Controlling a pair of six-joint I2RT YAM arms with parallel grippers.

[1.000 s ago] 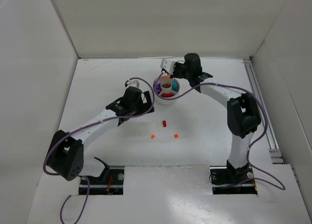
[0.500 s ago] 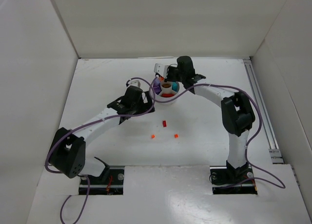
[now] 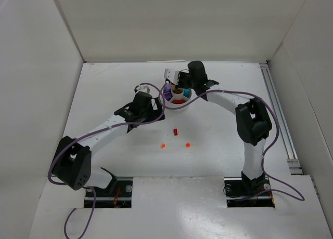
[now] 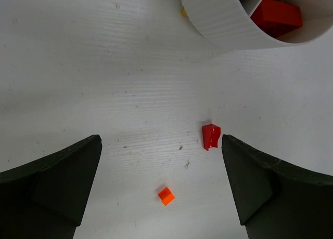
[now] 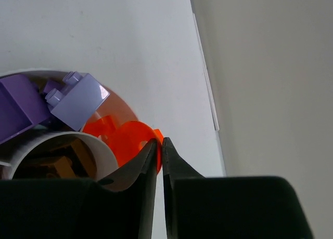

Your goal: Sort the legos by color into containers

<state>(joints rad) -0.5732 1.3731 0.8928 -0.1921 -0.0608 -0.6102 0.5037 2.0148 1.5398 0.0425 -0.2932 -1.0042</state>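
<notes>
The round white dish (image 3: 177, 105) stands at mid table with lilac, teal, red and brown pieces in its sections. My right gripper (image 5: 159, 144) is shut on a flat round orange piece (image 5: 125, 143) and holds it over a wedge section by the dish's rim, beside a lilac brick (image 5: 78, 100). My left gripper (image 4: 161, 166) is open and empty, low over the table just below the dish (image 4: 218, 26). A red piece (image 4: 210, 135) and a small orange brick (image 4: 166, 196) lie between its fingers. In the top view, the red piece (image 3: 176, 131) and two orange bricks (image 3: 163, 145) (image 3: 188, 144) lie below the dish.
White walls stand close around the table on three sides. A rail (image 3: 278, 114) runs along the right edge. A purple cable loops from the left arm across to the dish.
My right gripper has moved slightly left and down at the dish's far rim, carrying the orange piece. The left arm has barely moved.
</notes>
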